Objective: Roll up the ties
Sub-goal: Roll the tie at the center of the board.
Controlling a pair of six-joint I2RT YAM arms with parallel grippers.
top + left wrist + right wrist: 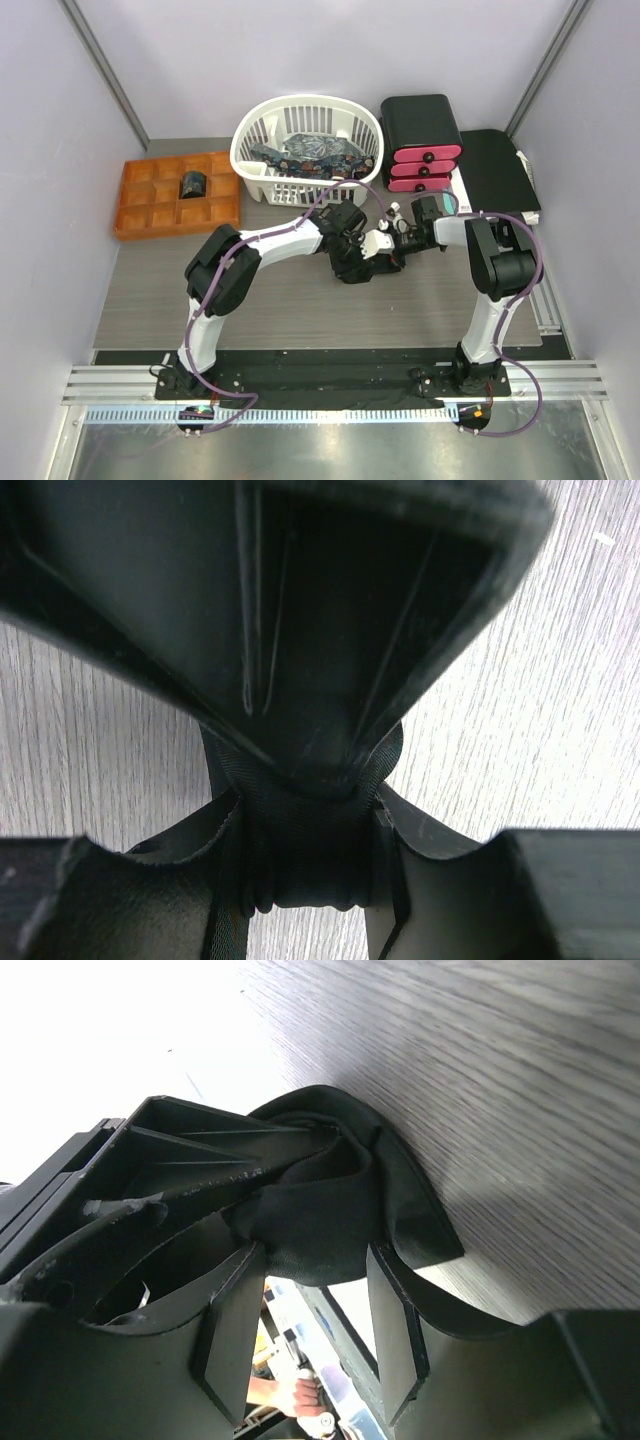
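Soft, light and probably slippery, the plain black fabric necktie (320, 1210) would likely loosen unless pinched across the coil's flat sides (not by its trailing tail). It looks like a loose, matte, partly wound bundle. It sits just in front of the white plastic lattice basket (243, 150), close to the grey wood-grain surface (520, 680). The left gripper (310, 795) clamps it. The right gripper (315, 1260) straddles it half-spread, and whether it is pinching cannot be told.

Top view: fixed, high behind the arm bases, looking down over the whole surface (150, 300). Left wrist: very close, facing straight down. Right wrist: close, tilted sideways. Both wrist views share the black tie (300, 860) and the woodgrain.
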